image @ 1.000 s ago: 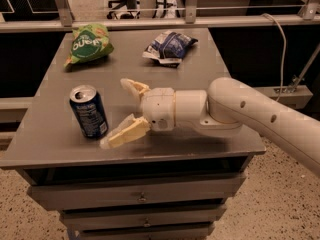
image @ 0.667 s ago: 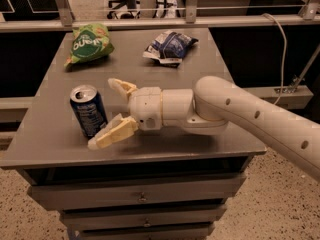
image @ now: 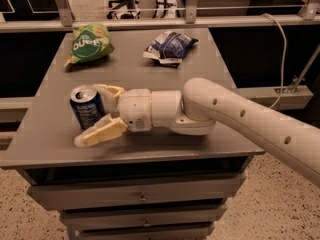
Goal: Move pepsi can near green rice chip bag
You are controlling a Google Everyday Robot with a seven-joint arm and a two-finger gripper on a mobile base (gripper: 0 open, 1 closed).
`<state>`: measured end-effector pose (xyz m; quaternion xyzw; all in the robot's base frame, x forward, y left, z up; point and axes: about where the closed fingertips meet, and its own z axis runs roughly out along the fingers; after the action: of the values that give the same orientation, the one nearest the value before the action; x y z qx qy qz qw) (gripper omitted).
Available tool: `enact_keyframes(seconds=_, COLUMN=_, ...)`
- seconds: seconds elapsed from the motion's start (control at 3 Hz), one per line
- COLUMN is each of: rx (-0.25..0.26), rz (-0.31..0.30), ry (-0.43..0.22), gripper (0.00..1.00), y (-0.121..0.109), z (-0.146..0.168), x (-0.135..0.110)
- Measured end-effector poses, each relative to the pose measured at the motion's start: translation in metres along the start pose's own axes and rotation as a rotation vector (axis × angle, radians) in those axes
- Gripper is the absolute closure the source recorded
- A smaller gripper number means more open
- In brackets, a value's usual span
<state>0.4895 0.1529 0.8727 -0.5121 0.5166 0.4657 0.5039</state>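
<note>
1. My gripper [image: 94,113] has slid in along the bench [image: 220,64] over the last second. It was off to the right of the pepsi can [image: 86,106], and now its jaws stand on either side of the can.
2. The jaws are spread wide: one finger lies behind the can, the other in front of it, low over the bench top. I cannot tell whether either one touches the can's wall yet.
3. The can has not shifted. It stands upright at the front left of the bench, with nothing holding it.
4. The green rice chip bag [image: 90,45] lies well beyond the can, towards the back edge. The blue and white snack bag [image: 170,46] is further back and to the can's right.
5. I judge the approach finished. What remains is the squeeze, a lift, and a carry straight back from where the can stands now.
</note>
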Motion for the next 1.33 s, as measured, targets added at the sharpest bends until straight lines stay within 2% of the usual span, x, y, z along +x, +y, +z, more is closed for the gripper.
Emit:
enact_keyframes(seconds=0.67, rx=-0.027, rz=0.015, ry=-0.025, gripper=0.62, y=-0.001, z=0.007, x=0.001)
enact_keyframes(seconds=1.0, rx=0.078, rz=0.013, ry=-0.021, gripper=0.93, y=-0.019, z=-0.007, x=-0.008)
enact_keyframes(seconds=1.33, rx=0.228, rz=-0.002, ry=0.002, gripper=1.0, y=-0.047, z=-0.031, x=-0.016)
